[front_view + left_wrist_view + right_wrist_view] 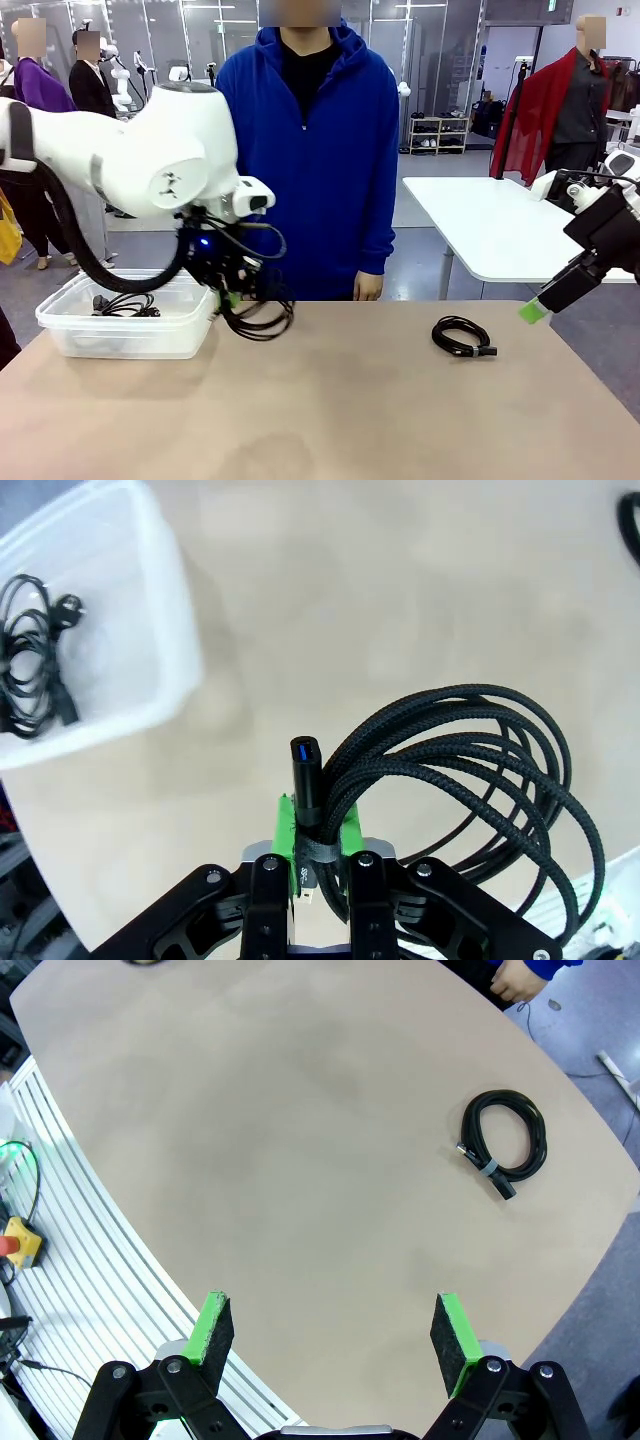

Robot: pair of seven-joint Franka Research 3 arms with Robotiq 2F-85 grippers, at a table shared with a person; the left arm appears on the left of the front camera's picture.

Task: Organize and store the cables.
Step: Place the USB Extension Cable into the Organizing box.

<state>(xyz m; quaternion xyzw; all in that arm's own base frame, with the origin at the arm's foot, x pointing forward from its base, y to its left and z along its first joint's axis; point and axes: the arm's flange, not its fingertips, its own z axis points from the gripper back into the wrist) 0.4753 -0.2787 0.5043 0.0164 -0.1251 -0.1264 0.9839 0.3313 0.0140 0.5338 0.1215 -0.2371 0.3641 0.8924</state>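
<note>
Left arm point(150, 150): white rounded shell, round joint cap with small screws, thick black hose point(78, 250) looping beneath.
Left wrist point(212, 262): black housing, blue light point(204, 241), thin black wires.
Left jaws: black links, silver screw heads, green pads point(286, 825).
Right arm point(603, 228): black angular wrist, white link.
Right jaws: black links, bolted pivots, green pads point(208, 1320).
Person point(330, 210): blue zip hoodie point(265, 150), black top point(305, 68).

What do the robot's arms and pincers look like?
The left arm is white, round and chunky, with a thick black hose looping under it and a small blue light by the wrist. The left pincer and right pincer are black, each tipped with two bright green pads.
</note>
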